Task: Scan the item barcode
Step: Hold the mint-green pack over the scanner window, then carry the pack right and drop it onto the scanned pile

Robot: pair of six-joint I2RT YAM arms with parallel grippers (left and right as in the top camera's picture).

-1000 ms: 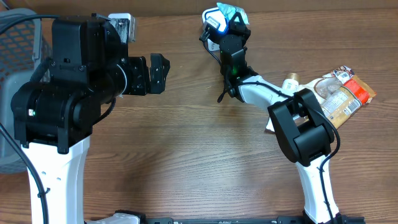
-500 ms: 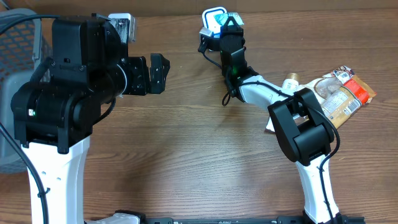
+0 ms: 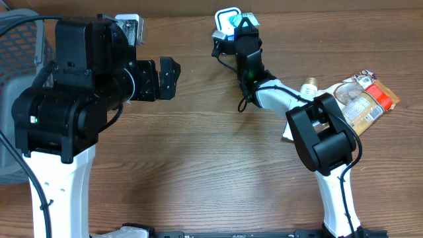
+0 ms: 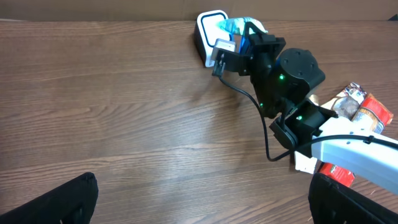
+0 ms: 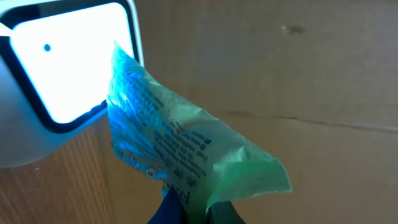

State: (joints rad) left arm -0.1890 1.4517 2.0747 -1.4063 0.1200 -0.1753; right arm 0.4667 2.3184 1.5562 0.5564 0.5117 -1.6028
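The item is a crinkled green and blue packet (image 5: 180,155), pinched at its lower end by my right gripper (image 5: 196,213), which is shut on it. Its printed side is close to the lit white face of the barcode scanner (image 5: 65,62) at upper left. From overhead, the packet (image 3: 242,20) hangs just right of the scanner (image 3: 227,18) at the table's far edge, with the right gripper (image 3: 244,28) under it. In the left wrist view the scanner (image 4: 208,31) and packet (image 4: 242,26) are far ahead. My left gripper (image 4: 199,208) is open and empty over bare wood.
A pile of packaged groceries (image 3: 363,99) and a small bottle (image 3: 308,86) lie at the right. A wire basket (image 3: 20,39) stands at the far left. The left arm's bulky body (image 3: 73,99) hangs over the table's left side.
The right gripper turned the packet and lowered it slightly beside the scanner's lit face. The left arm has not moved.
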